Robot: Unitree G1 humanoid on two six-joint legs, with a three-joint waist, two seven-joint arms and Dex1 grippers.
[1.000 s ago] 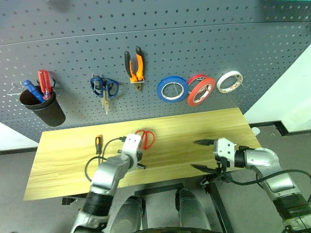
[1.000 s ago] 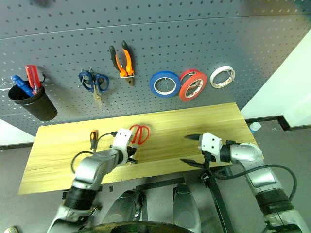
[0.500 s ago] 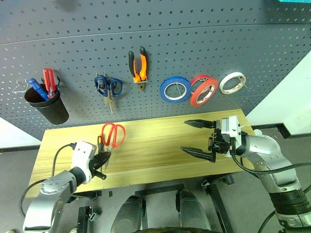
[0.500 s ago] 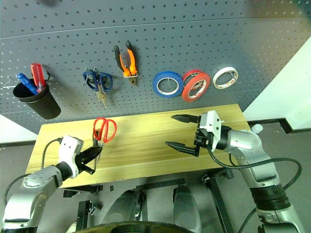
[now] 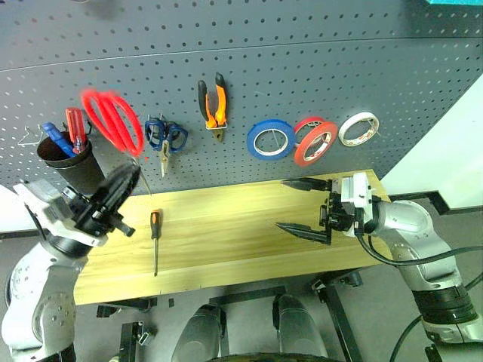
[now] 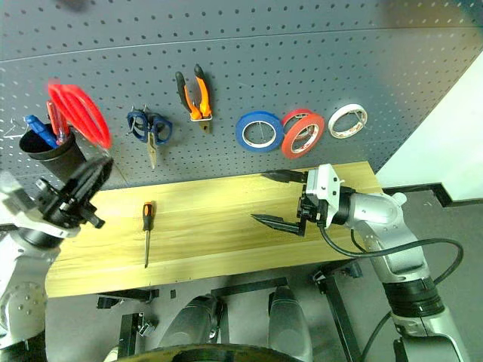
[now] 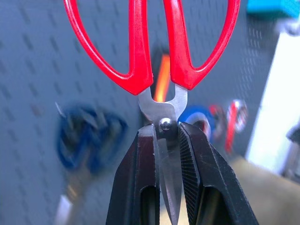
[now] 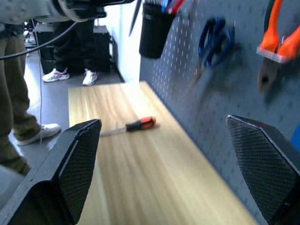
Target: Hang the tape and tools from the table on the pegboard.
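- Pegboard [image 5: 302, 68] fills the back of the scene, dark grey, with rows of small holes, standing behind the table.
- Table [image 5: 249, 249] of light wood runs across in front of the pegboard; one tool lies on it.
- Right arm [image 5: 411, 234] reaches in over the right end of the table, pointing towards the left.
- Left arm [image 5: 45, 249] is raised at the left end of the table, its claw pointing up at the pegboard.
- Black cup [image 5: 68, 166] hangs at the left of the pegboard, holding a red and a blue screwdriver [image 5: 62, 134].
- Right claw [image 5: 302, 205] is spread wide and holds nothing, hovering above the table's right half.
- Left claw [image 7: 168, 140] is pressed together on the blades of the red scissors [image 5: 112, 119], just below the pivot.
- Red scissors are held handles up in front of the pegboard, between the black cup and the blue scissors [image 5: 162, 137]; whether they touch a hook cannot be told.
- Blue roll [image 5: 269, 139] hangs right of centre on the pegboard.
- Red tape [image 5: 313, 142] hangs just right of the blue roll, overlapping a second red roll behind it.
- White roll [image 5: 356, 128] hangs furthest right.
- Pliers [image 5: 212, 107] with orange-and-black handles hang jaws down, between the blue scissors and the blue roll.
- Screwdriver [image 5: 154, 237] with an orange-and-black handle lies on the table's left part, handle towards the pegboard, apart from both claws.
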